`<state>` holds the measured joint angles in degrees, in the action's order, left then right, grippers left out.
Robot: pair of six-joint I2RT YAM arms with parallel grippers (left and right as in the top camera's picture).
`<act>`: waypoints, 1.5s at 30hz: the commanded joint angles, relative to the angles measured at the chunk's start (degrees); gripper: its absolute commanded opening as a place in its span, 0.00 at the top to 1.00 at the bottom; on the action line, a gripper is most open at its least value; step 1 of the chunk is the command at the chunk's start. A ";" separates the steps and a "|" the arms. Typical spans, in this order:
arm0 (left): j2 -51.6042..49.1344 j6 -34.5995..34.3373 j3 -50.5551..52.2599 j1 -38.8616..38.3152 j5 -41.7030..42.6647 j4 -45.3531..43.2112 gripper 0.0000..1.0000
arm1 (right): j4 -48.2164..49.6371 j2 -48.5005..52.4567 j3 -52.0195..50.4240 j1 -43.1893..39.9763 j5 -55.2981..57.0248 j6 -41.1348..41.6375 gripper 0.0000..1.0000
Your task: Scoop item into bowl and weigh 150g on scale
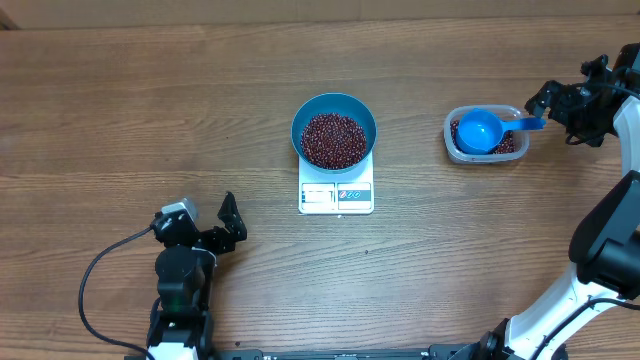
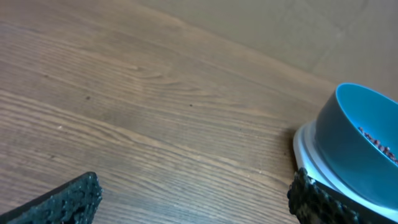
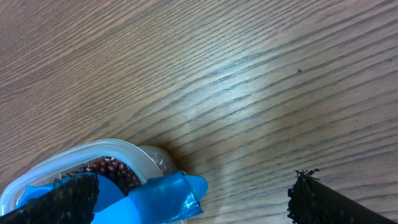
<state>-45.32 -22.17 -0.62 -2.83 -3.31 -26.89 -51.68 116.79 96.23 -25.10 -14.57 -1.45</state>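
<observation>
Bowl (image 1: pixel 334 101) sits on scale (image 1: pixel 335 197) mid tabletop (image 1: pixel 120 110), with the scale's display strip at its 6 o'clock edge. Beans (image 1: pixel 334 140) cover the bowl bottom. More beans lie in the clear tub (image 1: pixel 449 141), well apart at the bowl's 3 o'clock. Blue scoop (image 1: pixel 480 131) rests in the tub, its handle sticking out over the rim toward 3 o'clock. Right fingers (image 1: pixel 541 98) are spread wide just past the tub at 3 o'clock. The handle tip lies in the gap between them, unpinched; can't tell if it touches one. Left fingers (image 1: pixel 229 208) are spread wide and empty, low over the tabletop at the scale's 8 o'clock, apart from it.
</observation>
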 commanded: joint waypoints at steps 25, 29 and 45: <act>39.23 21.38 0.35 0.57 -4.02 30.88 0.00 | 0.22 0.79 1.66 -0.20 0.42 0.39 0.00; 40.50 23.32 0.35 0.57 -3.76 30.95 0.01 | 0.22 0.79 1.68 -0.20 0.42 0.39 0.00; 45.11 21.97 0.35 0.57 -3.26 30.80 0.00 | 0.22 0.79 1.66 -0.20 0.42 0.39 0.00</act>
<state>-0.91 1.32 -0.47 -2.50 -7.51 3.86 -51.66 116.79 96.23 -25.10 -14.55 -1.45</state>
